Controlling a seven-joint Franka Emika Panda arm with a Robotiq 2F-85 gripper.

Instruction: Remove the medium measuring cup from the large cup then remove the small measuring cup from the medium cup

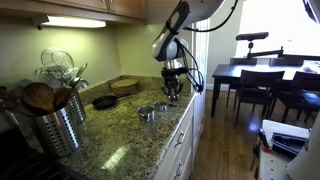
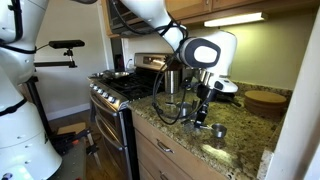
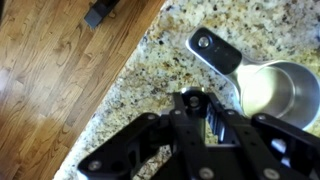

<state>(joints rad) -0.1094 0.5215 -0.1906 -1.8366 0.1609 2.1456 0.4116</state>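
Observation:
Two shiny steel measuring cups stand apart on the granite counter. The large cup (image 1: pixel 147 112) (image 2: pixel 198 124) is nearer the stove. The medium measuring cup (image 1: pixel 162 107) (image 2: pixel 218 130) is beside it, and in the wrist view (image 3: pixel 283 92) its flat handle points to the upper left. My gripper (image 1: pixel 173 94) (image 2: pixel 203 108) (image 3: pixel 195 112) hangs a little above the counter, close to these cups. Its fingers are shut on a thin shiny strip with a round end, which looks like the handle of the small measuring cup (image 3: pixel 193 100). The bowl of that cup is hidden by the fingers in the wrist view.
A tall ribbed steel utensil holder (image 1: pixel 55 128) stands at the counter's near end. A black skillet (image 1: pixel 105 101) and a wooden board (image 1: pixel 125 86) lie behind the cups. The counter edge (image 3: pixel 120 85) drops to a wood floor. The stove (image 2: pixel 120 90) is beyond.

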